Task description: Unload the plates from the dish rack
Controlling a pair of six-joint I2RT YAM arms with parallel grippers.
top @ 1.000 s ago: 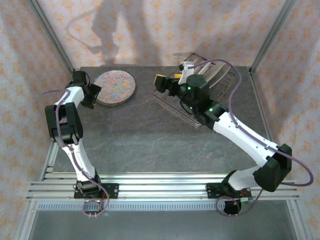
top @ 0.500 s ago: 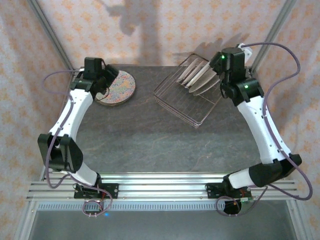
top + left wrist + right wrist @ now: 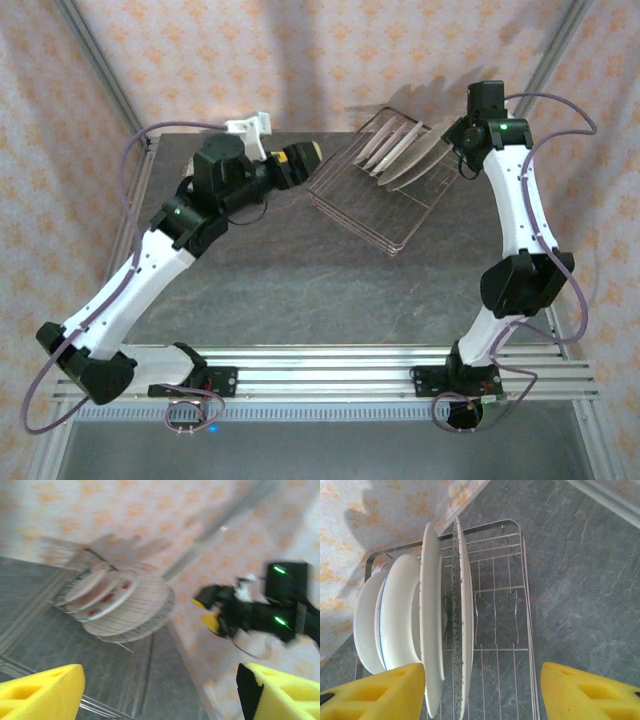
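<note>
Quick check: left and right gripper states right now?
Left gripper: open, empty.
Right gripper: open, poised at the plates in the dish rack, gripping nothing.

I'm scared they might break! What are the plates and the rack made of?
The plates look like glazed ceramic: smooth, glossy, with thick rims, though hard plastic is possible. The dish rack looks like thin metal wire, shiny and silvery where light catches it.
</note>
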